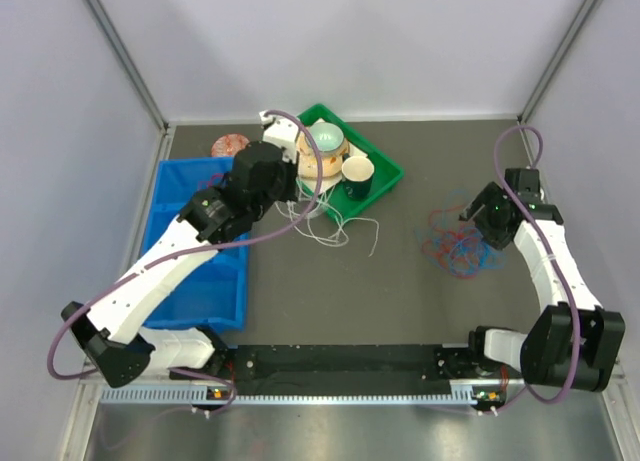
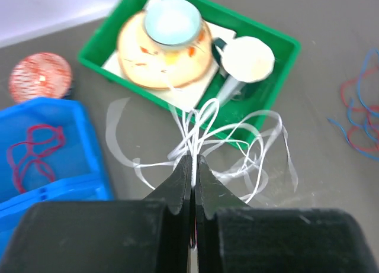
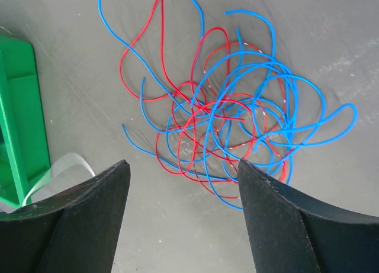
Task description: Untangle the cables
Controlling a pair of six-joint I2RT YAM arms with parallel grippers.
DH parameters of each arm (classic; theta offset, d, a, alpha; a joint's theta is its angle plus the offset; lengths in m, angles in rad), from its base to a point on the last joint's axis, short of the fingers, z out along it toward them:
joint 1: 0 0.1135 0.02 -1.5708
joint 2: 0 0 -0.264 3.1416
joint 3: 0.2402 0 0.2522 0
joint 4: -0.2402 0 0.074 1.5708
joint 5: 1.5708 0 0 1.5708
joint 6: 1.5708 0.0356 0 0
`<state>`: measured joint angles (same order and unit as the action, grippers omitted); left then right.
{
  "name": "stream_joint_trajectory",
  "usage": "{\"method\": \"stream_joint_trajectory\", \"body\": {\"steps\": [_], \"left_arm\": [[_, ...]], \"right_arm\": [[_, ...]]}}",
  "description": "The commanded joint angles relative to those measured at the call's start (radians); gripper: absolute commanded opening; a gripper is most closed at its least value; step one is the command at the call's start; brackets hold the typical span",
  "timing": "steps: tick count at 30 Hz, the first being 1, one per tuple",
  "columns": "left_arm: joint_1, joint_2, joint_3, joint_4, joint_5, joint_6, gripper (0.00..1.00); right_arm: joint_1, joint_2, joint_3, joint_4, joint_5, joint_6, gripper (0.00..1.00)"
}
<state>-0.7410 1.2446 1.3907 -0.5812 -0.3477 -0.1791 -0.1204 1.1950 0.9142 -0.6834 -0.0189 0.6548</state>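
My left gripper (image 2: 193,160) is shut on the white cable (image 2: 237,137), pinching a bunch of its loops; the rest trails onto the mat in front of the green tray. In the top view this gripper (image 1: 292,193) is beside the tray with the white cable (image 1: 325,229) hanging below it. The red and blue cables (image 3: 231,125) lie tangled together on the mat at the right (image 1: 462,246). My right gripper (image 3: 182,163) is open and empty just above that tangle, also in the top view (image 1: 472,217). Another red cable (image 2: 32,148) lies in the blue bin.
A green tray (image 1: 388,173) at the back centre holds a mug and a bowl (image 1: 325,139) on a plate. A blue bin (image 1: 205,271) sits at the left. A red mesh ball (image 1: 231,143) lies behind it.
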Motion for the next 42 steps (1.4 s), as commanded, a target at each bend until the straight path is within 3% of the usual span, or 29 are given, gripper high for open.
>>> {"method": "stream_joint_trajectory", "body": {"steps": [1,8,15,17,22,29,33,42], "left_arm": [[0.034,-0.027,0.099,-0.055,-0.13,0.021,0.0],[0.091,-0.076,0.185,-0.054,-0.319,0.058,0.0],[0.095,-0.174,0.159,-0.061,-0.493,0.038,0.0],[0.094,-0.223,0.117,-0.074,-0.511,-0.002,0.0],[0.098,-0.281,-0.041,-0.133,-0.712,-0.135,0.0],[0.216,-0.223,-0.166,-0.244,-0.689,-0.379,0.0],[0.307,-0.284,-0.307,-0.178,-0.616,-0.433,0.0],[0.445,-0.28,-0.374,-0.29,-0.594,-0.651,0.0]], "right_arm": [[-0.01,0.029,0.057,0.045,-0.03,-0.001,0.72],[-0.009,0.06,0.069,0.058,-0.047,-0.009,0.72],[-0.01,0.095,0.089,0.068,-0.067,-0.017,0.72],[-0.008,0.107,0.095,0.071,-0.072,-0.02,0.72],[-0.008,0.136,0.101,0.085,-0.09,-0.021,0.72],[-0.009,0.166,0.103,0.097,-0.124,-0.014,0.72],[-0.008,0.164,0.098,0.101,-0.125,-0.018,0.72],[-0.01,0.161,0.086,0.108,-0.131,-0.02,0.72]]}}
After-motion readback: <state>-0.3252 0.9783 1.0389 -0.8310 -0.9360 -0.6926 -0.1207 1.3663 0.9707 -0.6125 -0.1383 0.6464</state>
